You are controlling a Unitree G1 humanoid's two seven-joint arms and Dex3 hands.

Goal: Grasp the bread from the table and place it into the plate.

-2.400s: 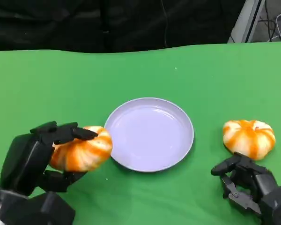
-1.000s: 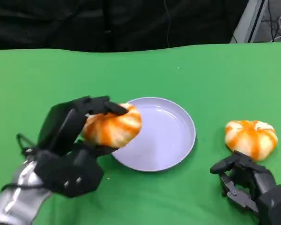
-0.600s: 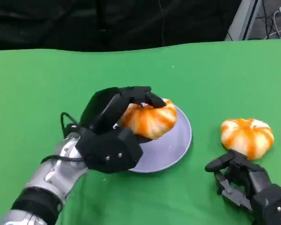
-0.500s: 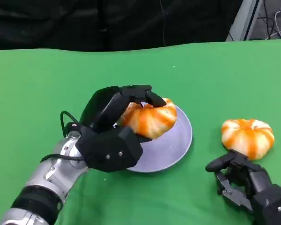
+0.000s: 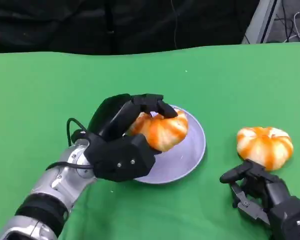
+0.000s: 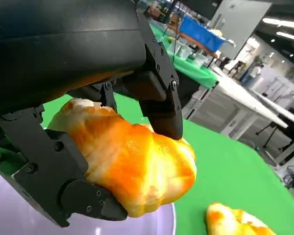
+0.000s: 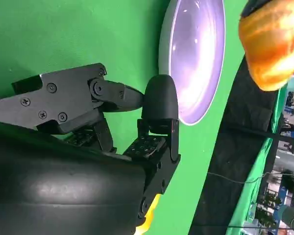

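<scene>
Two orange-and-white bread rolls are being seen on the green table [image 5: 50, 85]. One bread [image 5: 160, 130] is being held by the left hand [image 5: 122, 137] over the left part of the pale lilac plate [image 5: 192, 155]; whether its underside is touching the plate cannot be told. Fingers [image 5: 155, 105] are being wrapped over its top and a thumb is being pressed beneath, as the left wrist view confirms, with the bread [image 6: 132, 164] being clamped between upper and lower fingers [image 6: 159, 105]. Its long axis is lying roughly left to right, tilted slightly up toward the far right, with the rounded end pointing toward the plate's centre. Much of the plate's right half is being left uncovered. A second bread roll [image 5: 265, 145] is lying on the table to the right of the plate, well apart from its rim, just beyond the right hand [image 5: 262, 192]. That hand is resting near the table's near edge with fingers closed and nothing held; in the right wrist view the right hand [image 7: 132, 122] is sitting above bare green cloth, plate [image 7: 196, 73] nearby. Open cloth is stretching behind the plate up to the table's far edge.
</scene>
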